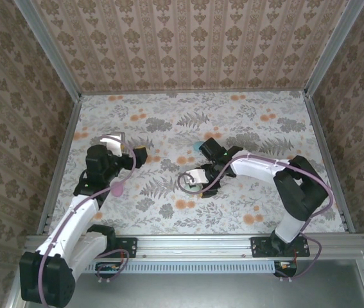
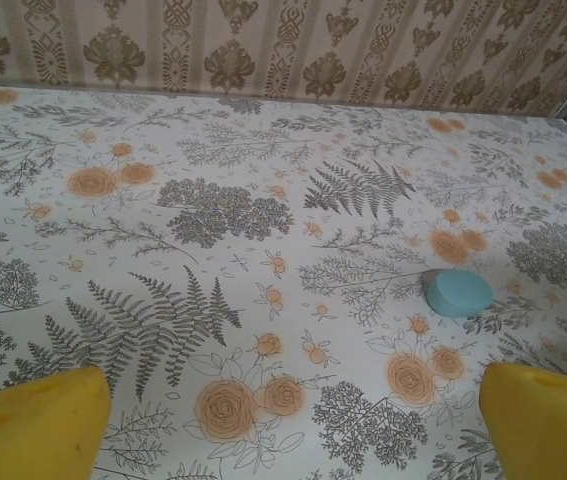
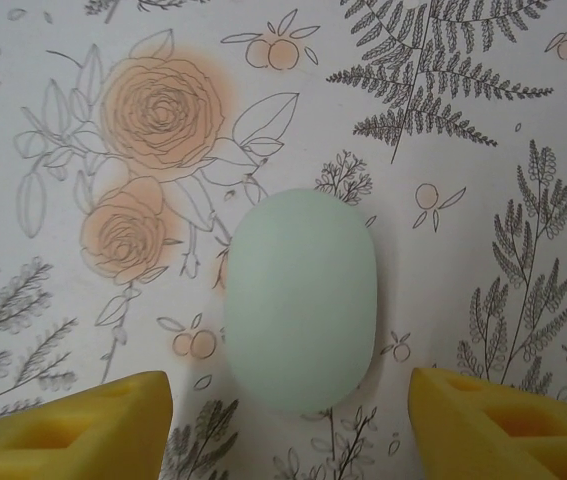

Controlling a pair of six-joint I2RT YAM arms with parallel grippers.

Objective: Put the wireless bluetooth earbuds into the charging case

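Arms: two, left arm [image 1: 72, 218] and right arm [image 1: 259, 168]. Pincers: two, left pincer [image 2: 293, 400] and right pincer [image 3: 288, 400]. Egg-shaped cases: two, a pale blue case [image 2: 458, 293] and a mint green case [image 3: 301, 300]. One pink rounded item [image 1: 116, 188] near the left edge of the surface [image 1: 246, 122]; kind unclear.

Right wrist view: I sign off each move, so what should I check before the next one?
1. Right gripper open: ok.
2. Pale green case between its fingers, untouched: ok.
3. That case opened for earbuds: not ok, looks shut.
4. Earbuds located: cannot tell.
5. Left gripper open and empty: ok.
6. Blue case lying apart from left gripper: ok.
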